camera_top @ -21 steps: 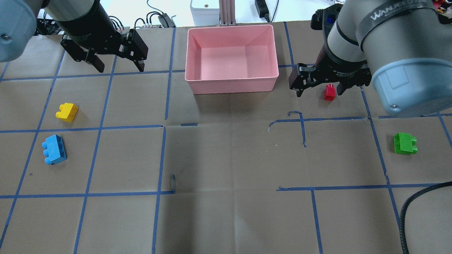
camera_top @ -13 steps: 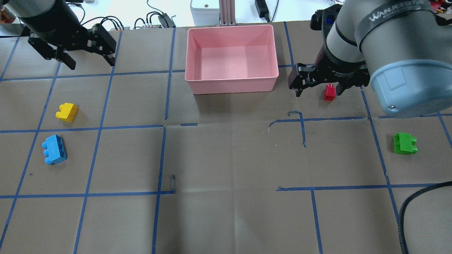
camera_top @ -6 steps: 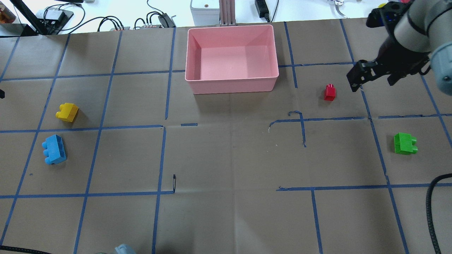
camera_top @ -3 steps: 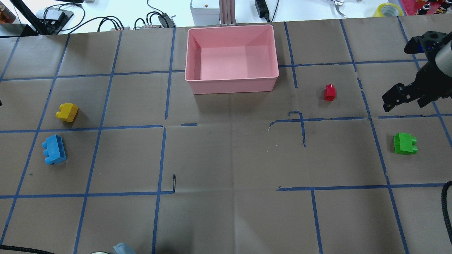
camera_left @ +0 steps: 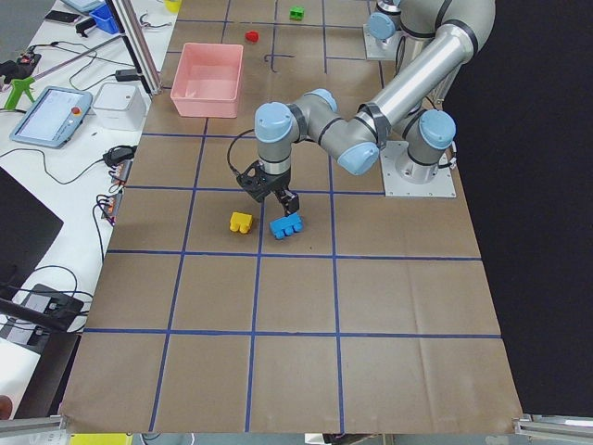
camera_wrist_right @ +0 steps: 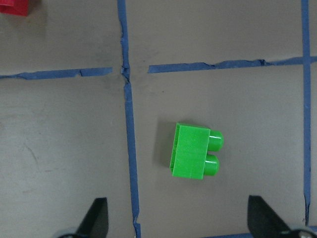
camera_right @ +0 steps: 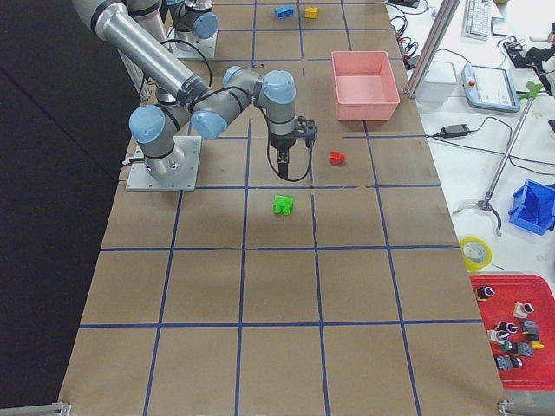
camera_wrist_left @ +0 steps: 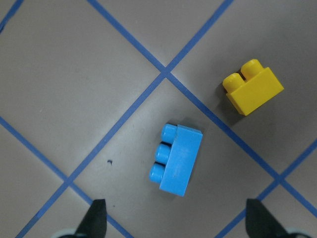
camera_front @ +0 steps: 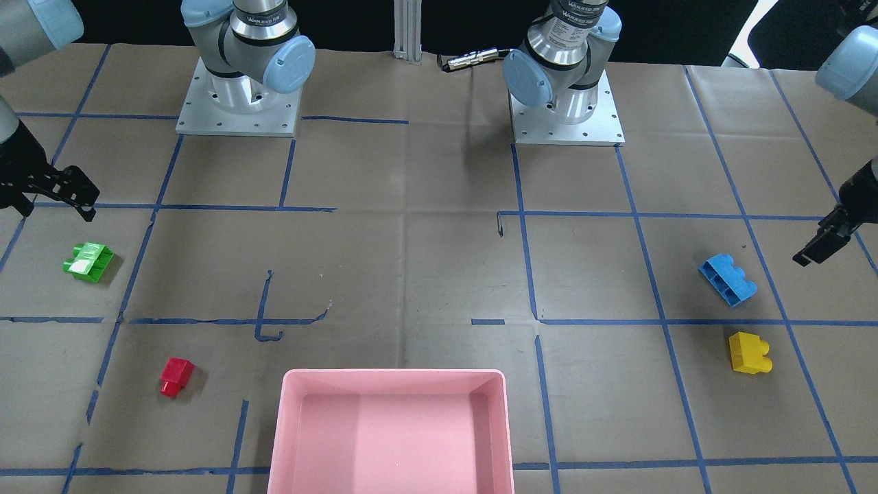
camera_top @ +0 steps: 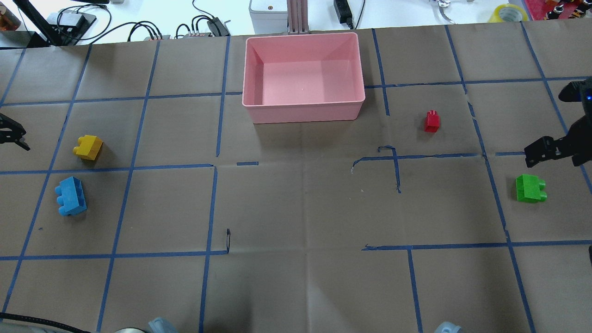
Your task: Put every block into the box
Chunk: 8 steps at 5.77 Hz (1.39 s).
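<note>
Four blocks lie on the taped brown paper (camera_top: pixel 296 208), all outside the box. At far left, the left gripper (camera_wrist_left: pixel 178 220) hovers with fingers spread wide. The blue block (camera_wrist_left: pixel 177 159) lies just ahead of the gap between them, with the yellow block (camera_wrist_left: pixel 252 92) off to one side. The pink box (camera_top: pixel 303 113) sits mid-table. To its right lie the red block (camera_top: pixel 432 121), then the green block (camera_wrist_right: pixel 190 157), which is just ahead of the right gripper (camera_wrist_right: pixel 178 220), whose fingers are likewise wide apart.

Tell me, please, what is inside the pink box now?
Nothing: the box shows only its bare pink floor. The green block, red block, blue block and yellow block lie outside, on the table. In the overhead view its near wall covers a thin floor strip.
</note>
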Available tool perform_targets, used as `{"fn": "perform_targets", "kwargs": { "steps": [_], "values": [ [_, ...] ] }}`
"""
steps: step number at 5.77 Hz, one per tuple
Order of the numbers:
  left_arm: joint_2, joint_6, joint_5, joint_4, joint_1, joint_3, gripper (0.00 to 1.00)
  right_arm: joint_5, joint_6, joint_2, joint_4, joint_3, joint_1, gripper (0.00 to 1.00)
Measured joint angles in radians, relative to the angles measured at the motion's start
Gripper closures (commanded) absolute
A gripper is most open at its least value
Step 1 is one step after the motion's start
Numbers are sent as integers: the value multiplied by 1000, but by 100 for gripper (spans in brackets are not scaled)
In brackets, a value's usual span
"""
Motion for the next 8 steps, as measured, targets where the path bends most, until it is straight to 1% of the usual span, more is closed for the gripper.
{"fn": "perform_targets", "kwargs": {
  "steps": [1,3,4,5,6,7,8],
  "values": [
    [-50,-28,-2,49,-2,-27,1,5,-25,22,3,4,-34,0],
    [-128,-93,-8,80,-13,-47,1,16,-83,67,-15,7,-68,1],
    [-158,-114,-9,123,-27,-63,1,19,-89,113,-63,8,-71,1],
    [-182,-117,-9,194,-40,-88,1,20,-90,155,-123,19,-71,1],
    [-198,-112,-10,251,-45,-112,1,21,-90,180,-185,49,-72,1],
    [-205,-105,-7,277,-47,-128,1,22,-90,191,-247,84,-72,1],
    [-199,-93,-2,284,-46,-141,1,22,-89,196,-274,104,-72,1]
  ]
}}
